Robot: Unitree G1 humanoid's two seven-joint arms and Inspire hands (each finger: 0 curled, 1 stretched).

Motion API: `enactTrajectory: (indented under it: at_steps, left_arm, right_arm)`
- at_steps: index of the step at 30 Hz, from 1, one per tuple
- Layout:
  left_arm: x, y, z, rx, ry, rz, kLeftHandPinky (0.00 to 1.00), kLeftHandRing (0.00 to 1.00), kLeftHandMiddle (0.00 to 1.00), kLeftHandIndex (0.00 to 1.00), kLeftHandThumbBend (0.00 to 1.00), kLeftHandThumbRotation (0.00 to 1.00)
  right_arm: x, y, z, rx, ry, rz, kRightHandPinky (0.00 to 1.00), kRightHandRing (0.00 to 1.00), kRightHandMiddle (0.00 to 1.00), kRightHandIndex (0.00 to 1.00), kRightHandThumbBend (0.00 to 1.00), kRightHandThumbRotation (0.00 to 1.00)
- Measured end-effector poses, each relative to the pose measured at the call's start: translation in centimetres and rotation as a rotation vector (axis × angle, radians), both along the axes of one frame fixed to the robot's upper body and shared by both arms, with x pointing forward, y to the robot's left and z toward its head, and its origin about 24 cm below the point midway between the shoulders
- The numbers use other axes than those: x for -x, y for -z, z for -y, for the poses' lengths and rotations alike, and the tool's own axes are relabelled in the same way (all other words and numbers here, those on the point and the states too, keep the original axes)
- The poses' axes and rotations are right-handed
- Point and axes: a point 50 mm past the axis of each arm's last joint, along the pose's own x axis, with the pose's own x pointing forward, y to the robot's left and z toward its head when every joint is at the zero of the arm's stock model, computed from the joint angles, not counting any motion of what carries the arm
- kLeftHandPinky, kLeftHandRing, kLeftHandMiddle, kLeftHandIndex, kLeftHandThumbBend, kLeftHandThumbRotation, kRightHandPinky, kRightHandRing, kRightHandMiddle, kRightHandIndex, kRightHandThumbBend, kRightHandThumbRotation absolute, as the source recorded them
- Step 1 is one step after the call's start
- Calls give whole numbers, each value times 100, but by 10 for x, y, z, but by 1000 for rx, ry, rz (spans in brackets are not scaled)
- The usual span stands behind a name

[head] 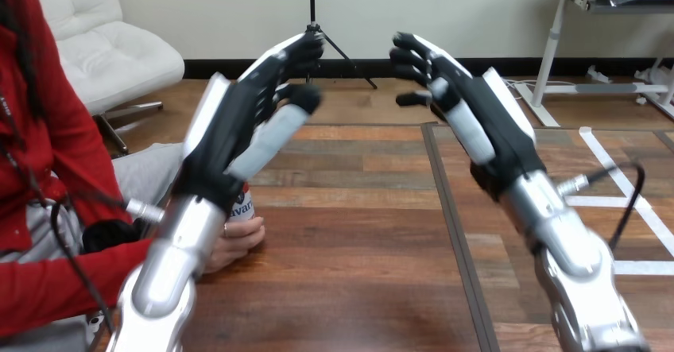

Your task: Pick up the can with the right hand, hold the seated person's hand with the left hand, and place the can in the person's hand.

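Head view: both robot arms were up above the worktop (358, 233).
Can (243, 206): at the near left, in the person's hand (235, 242), partly hidden behind the left forearm.
Left robot hand (238, 121): released, fingers relaxed, empty, above the can.
Right robot hand (469, 110): released, fingers loosely bent, empty, well apart from the can.

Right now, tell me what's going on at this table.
The left hand and the right hand are raised over the table, apart, fingers relaxed, holding nothing. The can sits low behind the left forearm, against the person's hand, which rests on the table. Whether that hand grips it is hidden.
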Motion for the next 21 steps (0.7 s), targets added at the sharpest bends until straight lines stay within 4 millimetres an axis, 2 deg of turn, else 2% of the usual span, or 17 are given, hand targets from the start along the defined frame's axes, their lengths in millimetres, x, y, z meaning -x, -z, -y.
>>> enactTrajectory:
  at_steps: [3,6,11,21]
  left_arm:
    - [8,3,-4,37,-2,7,88,86,83,91,74,92]
    - [15,4,-8,72,-6,10,95,87,83,94,73,91]
    - [26,5,-15,130,-21,9,98,88,83,94,71,89]
    - [43,5,-27,174,-51,11,100,87,81,86,70,89]
  right_arm:
    - [9,4,1,-37,-3,-4,86,90,90,91,100,100]
    - [17,8,2,-69,-4,-8,88,90,90,91,100,100]
    - [31,15,4,-126,-2,-20,90,90,91,90,100,100]
    - [50,26,8,-186,16,-45,91,90,91,89,100,100]
